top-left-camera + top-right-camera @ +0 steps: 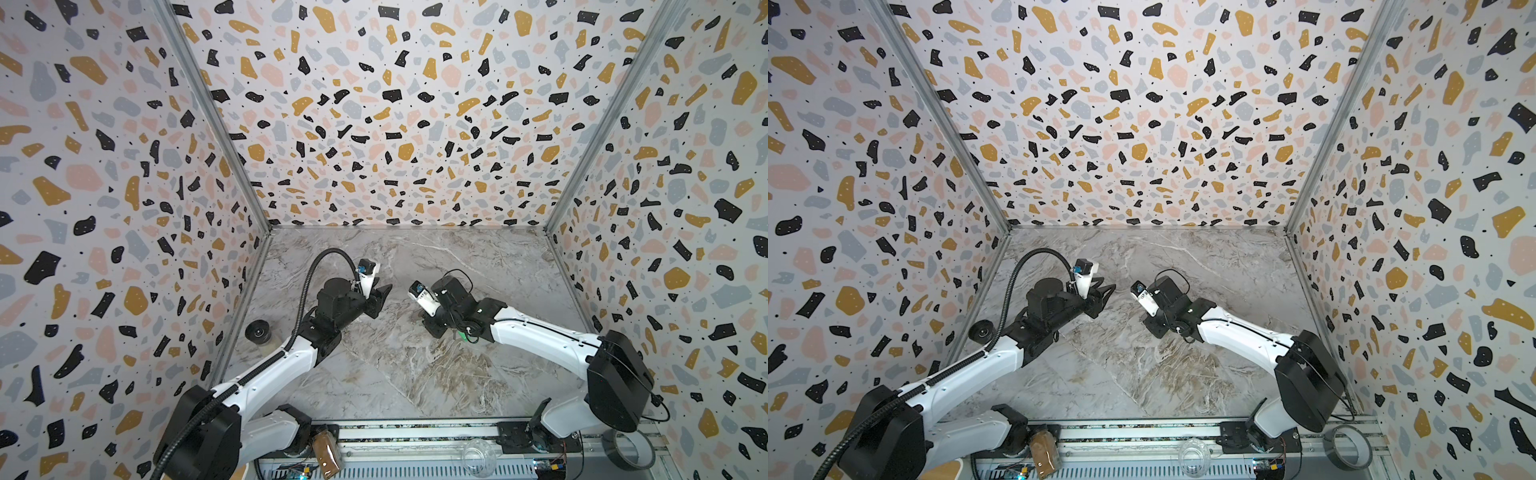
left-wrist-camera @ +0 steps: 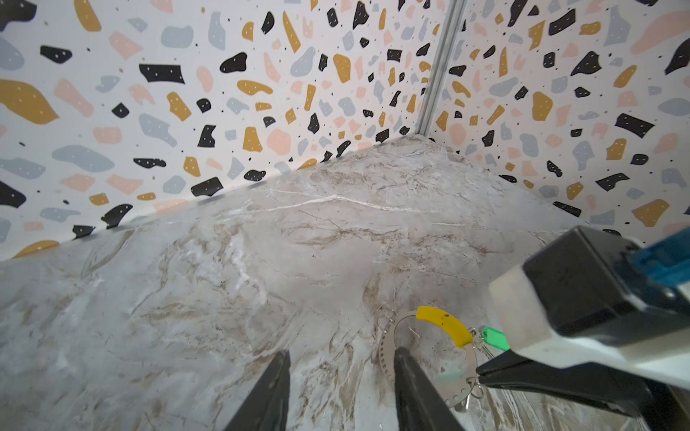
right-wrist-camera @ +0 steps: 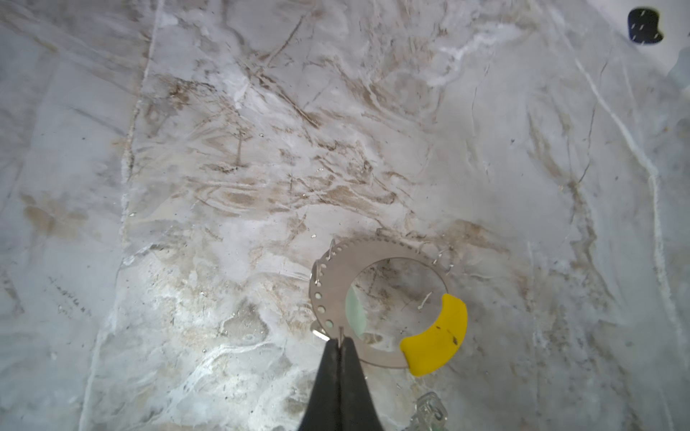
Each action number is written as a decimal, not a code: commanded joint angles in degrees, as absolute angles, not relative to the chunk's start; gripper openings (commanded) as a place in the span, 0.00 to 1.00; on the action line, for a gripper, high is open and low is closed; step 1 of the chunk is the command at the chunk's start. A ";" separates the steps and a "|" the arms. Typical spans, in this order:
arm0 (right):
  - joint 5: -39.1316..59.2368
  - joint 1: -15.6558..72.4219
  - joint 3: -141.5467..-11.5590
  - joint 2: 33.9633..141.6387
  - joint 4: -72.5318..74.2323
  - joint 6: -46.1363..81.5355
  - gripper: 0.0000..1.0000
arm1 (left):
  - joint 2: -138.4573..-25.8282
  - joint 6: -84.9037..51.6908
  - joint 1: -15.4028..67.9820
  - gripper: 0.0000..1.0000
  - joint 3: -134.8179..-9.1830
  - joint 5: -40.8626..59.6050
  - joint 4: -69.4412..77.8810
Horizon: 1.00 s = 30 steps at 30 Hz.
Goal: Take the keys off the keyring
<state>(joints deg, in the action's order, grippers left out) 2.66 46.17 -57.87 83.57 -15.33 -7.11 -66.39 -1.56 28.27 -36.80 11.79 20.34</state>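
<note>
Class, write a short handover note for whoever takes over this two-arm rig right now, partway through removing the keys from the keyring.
Left gripper: open, empty, above the rim of the large thin grey metal keyring on the marble table.
Right gripper: shut on a thin wire loop at that rim.
Bright green-tagged key lies beside the yellow sleeve; pale mint-tagged key sits under the hoop.
Done: green-tagged key off.
To do: free the mint-tagged key.

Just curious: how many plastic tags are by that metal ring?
2: bright green oblong tag beside the yellow sleeve; pale mint tag inside the grey hoop. More may be hidden.
</note>
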 commanded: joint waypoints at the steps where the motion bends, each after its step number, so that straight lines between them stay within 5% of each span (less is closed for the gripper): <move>1: 9.37 45.24 -57.68 79.54 -13.81 -16.99 0.00 | -65.48 4.75 28.09 0.45 -36.24 16.01 23.02; 16: 21.29 41.62 -66.90 76.02 -23.86 -28.27 0.00 | -64.96 15.84 28.38 0.37 -35.07 34.74 21.93; 30: 26.90 41.74 -69.95 73.01 -27.82 -31.89 0.00 | -65.30 22.85 32.17 0.33 -34.27 39.72 22.68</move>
